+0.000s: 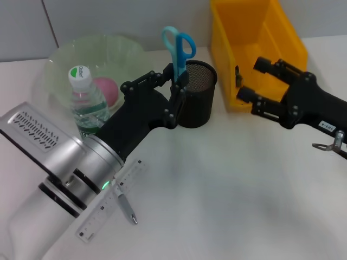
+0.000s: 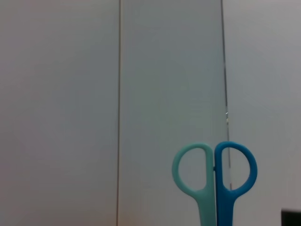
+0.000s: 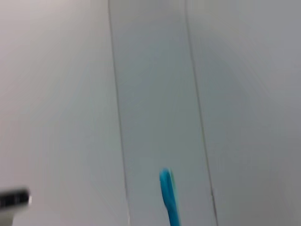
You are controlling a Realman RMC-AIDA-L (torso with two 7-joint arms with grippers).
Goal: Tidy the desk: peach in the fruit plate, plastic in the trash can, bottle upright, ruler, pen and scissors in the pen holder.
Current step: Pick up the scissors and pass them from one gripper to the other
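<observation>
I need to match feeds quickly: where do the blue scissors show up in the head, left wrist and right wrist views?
Head view: scissors upright, handles up, held by the left gripper at the rim of the black pen holder.
Left wrist view: the two handle loops rise from the lower edge, right of centre.
Right wrist view: a thin blue sliver near the lower edge, blurred.
Shared landmark: the pale panelled wall behind the scissors.

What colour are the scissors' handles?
One teal, one blue; the scissors show best in the left wrist view.
</observation>
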